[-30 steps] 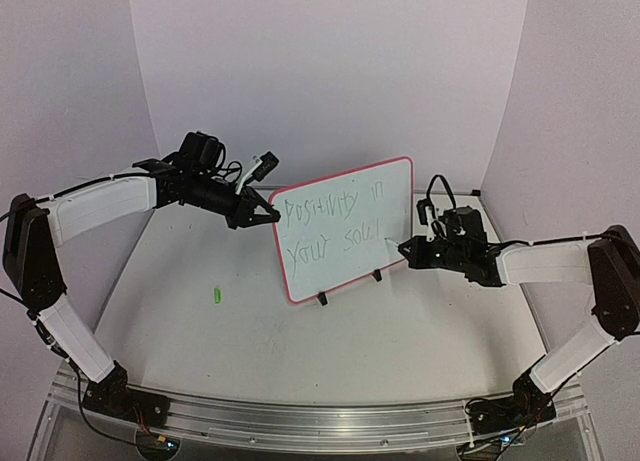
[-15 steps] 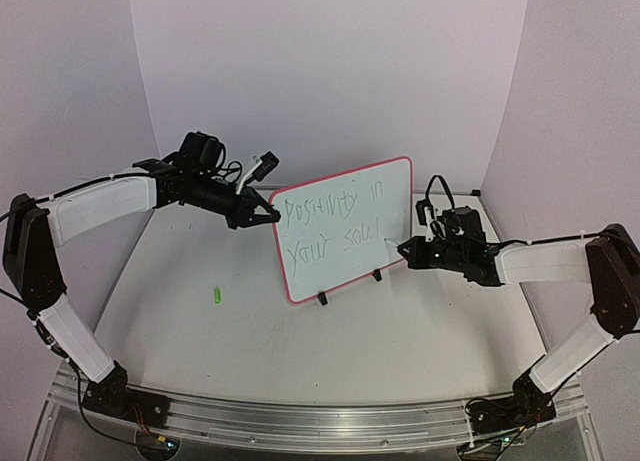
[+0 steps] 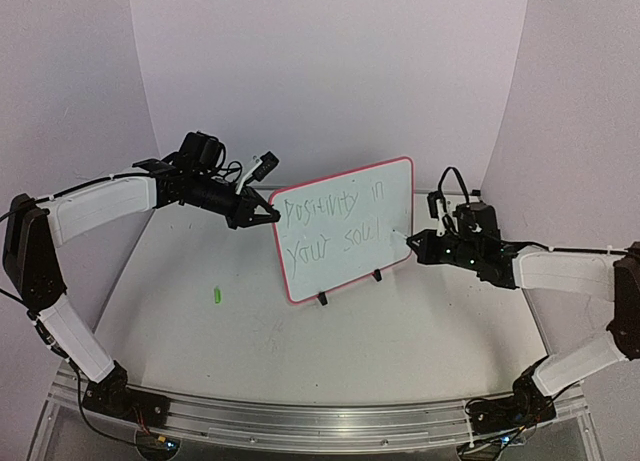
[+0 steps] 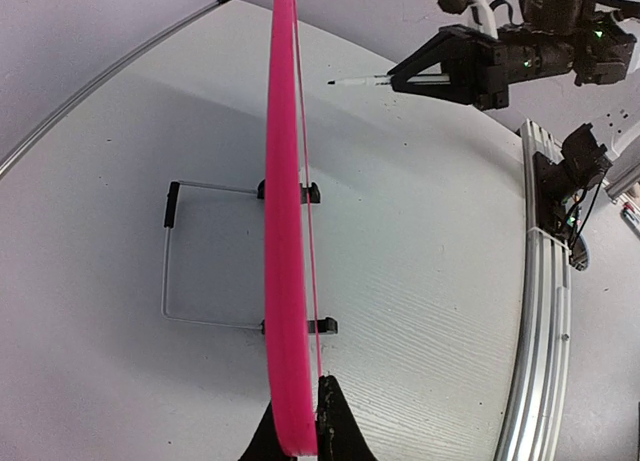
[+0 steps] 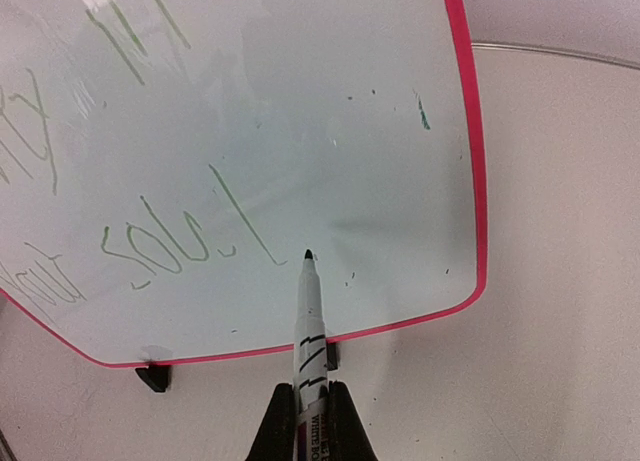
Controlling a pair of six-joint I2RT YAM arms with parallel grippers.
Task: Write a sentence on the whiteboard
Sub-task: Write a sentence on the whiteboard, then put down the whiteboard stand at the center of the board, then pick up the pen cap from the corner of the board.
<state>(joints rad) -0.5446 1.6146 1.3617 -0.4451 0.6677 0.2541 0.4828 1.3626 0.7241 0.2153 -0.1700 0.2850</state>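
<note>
The right tool point(image 5: 310, 396), clamped on the marker point(image 5: 308, 316), aims it at twelve o'clock, tip just off the whiteboard point(image 5: 400, 171), past the sentence point(image 5: 165, 246).

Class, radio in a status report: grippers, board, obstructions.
Left gripper shut on whiteboard edge. Right gripper shut on marker, tip off board. Sentence in two green lines. Nothing between marker and board.

Pale lavender back wall point(image 3: 330, 71), matching side walls point(image 3: 60, 91) closing in left and right, white desk point(image 3: 300, 351) with a straight far edge, aluminium rail point(image 3: 320, 423) along its near edge, soft even light, faint shadows.
</note>
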